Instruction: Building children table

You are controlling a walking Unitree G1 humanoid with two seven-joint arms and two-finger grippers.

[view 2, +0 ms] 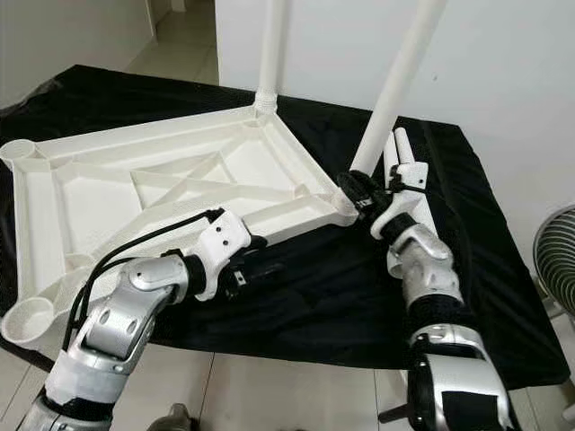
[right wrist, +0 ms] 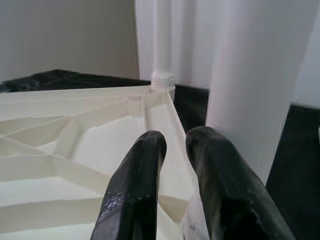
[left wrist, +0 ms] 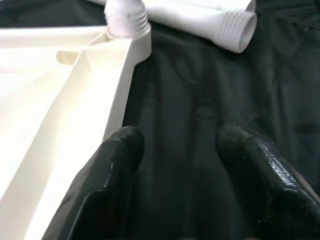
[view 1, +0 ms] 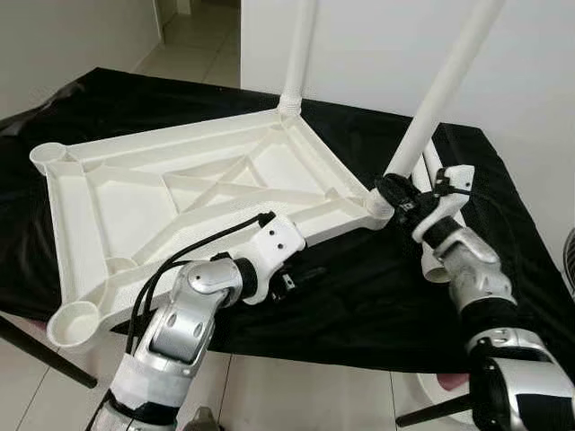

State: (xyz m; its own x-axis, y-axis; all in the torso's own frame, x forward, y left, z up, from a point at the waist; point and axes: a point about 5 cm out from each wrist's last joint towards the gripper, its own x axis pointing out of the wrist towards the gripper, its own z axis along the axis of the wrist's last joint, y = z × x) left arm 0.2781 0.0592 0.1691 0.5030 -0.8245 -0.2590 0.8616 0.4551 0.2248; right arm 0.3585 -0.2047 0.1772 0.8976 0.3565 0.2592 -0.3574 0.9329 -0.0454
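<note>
Tabletop (view 1: 180,189) lies upside down, two legs (view 1: 445,90) pointing up.

Bright, even light — wrist close-ups soft

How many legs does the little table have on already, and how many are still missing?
Two legs stand in corner sockets of the upside-down tabletop: the far leg and the near leg. The right end effector is at the near leg's base, seemingly still seating it. Two sockets on the robot's left are empty, and spare legs lie on the black cloth. The left end effector rests open beside the tabletop.
</note>
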